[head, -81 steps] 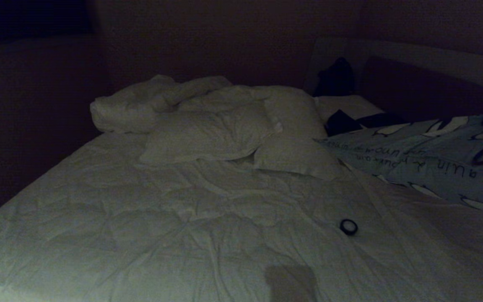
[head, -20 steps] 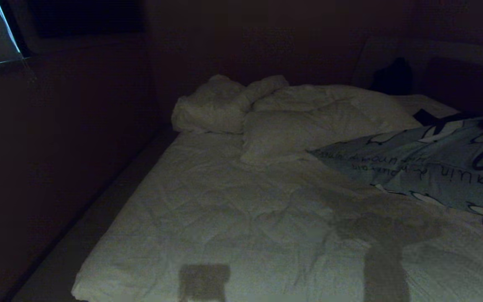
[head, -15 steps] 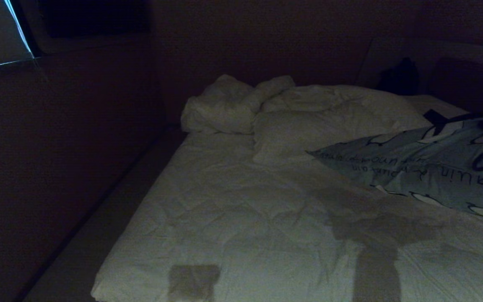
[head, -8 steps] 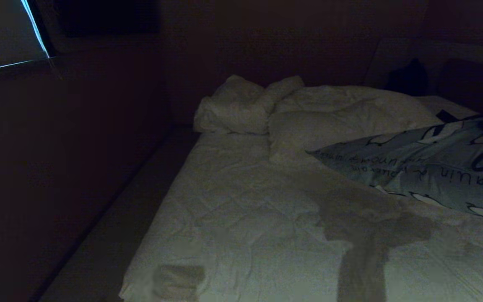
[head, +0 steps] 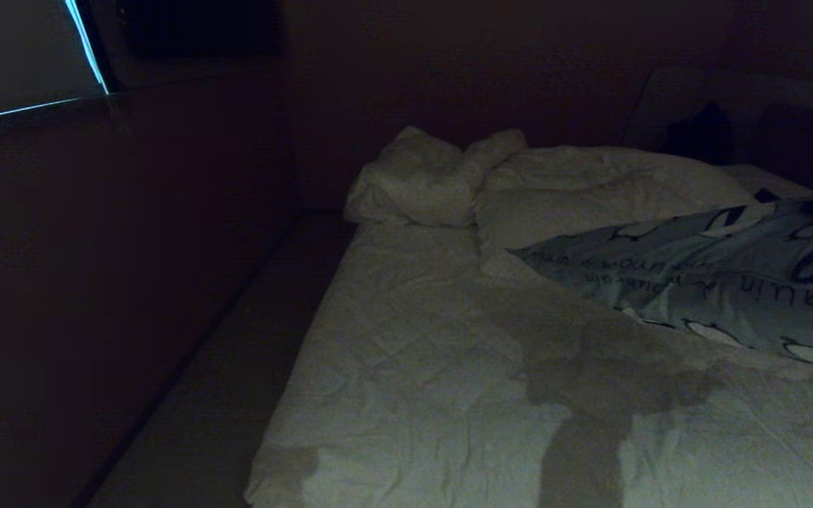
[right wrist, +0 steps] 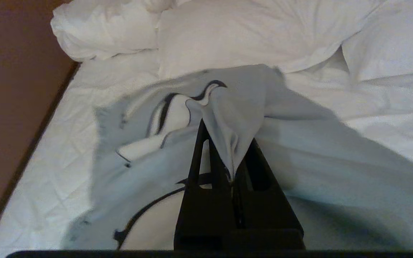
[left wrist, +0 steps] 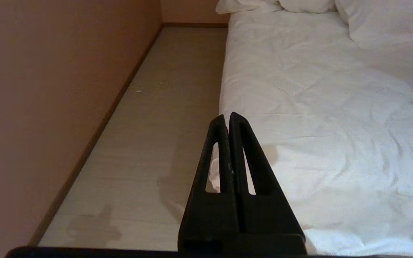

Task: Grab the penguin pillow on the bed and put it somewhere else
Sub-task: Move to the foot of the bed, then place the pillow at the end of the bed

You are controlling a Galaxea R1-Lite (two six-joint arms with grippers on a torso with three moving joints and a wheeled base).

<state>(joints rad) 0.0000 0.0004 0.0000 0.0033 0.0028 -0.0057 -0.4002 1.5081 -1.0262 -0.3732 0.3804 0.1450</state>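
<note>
Dim bedroom, reddish-brown wall (left wrist: pixel 48 89) down the robot's left side and a pale strip of floor (left wrist: pixel 163 107) running between it and the bed (head: pixel 449 367). The pillow (head: pixel 717 275) is light blue-grey with black-and-white penguins and a line of dark script along it. It's at the right of the head view, one corner pointing toward the middle of the bed, and it casts a shadow on the sheet beneath. The right pincer (right wrist: pixel 232 168) is pinching a bunched fold of its fabric, fingers pressed tight on the cloth. Behind it sit white pillows (right wrist: pixel 235 32) and a rumpled duvet (head: pixel 428 180) near the head end. The bed's left edge drops off to the floor, with wrinkled open sheet in front of the pillow. The left pincer (left wrist: pixel 228 120) hangs by that edge, fingers pressed together, holding nothing.
</note>
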